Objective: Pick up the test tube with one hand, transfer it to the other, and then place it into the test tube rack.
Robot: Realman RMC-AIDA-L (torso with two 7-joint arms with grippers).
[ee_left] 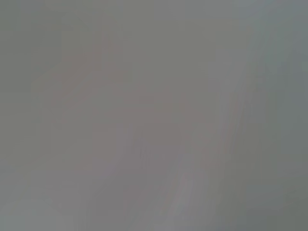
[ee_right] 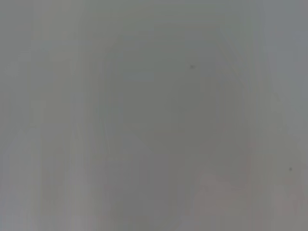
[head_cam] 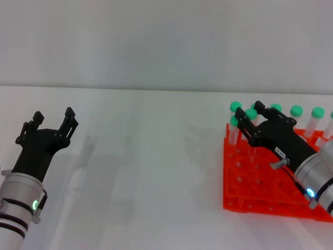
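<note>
White tabletop [head_cam: 145, 156] against a pale wall. The right black labelled gripper [head_cam: 247, 115], fingers clamped on a slim clear mint-capped test tube [head_cam: 251, 115], hovers over the bright orange two-tier rack [head_cam: 250, 182], apparently aligning it with a hole. The left black gripper [head_cam: 53, 119], fingers apart and empty, sits parked well apart.

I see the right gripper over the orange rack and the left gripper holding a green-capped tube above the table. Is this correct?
Not fully. The head view shows the left gripper open and empty above the white table; it holds no tube. The rest stands: the right gripper is over the orange rack, among the green-capped tubes standing in it.
</note>
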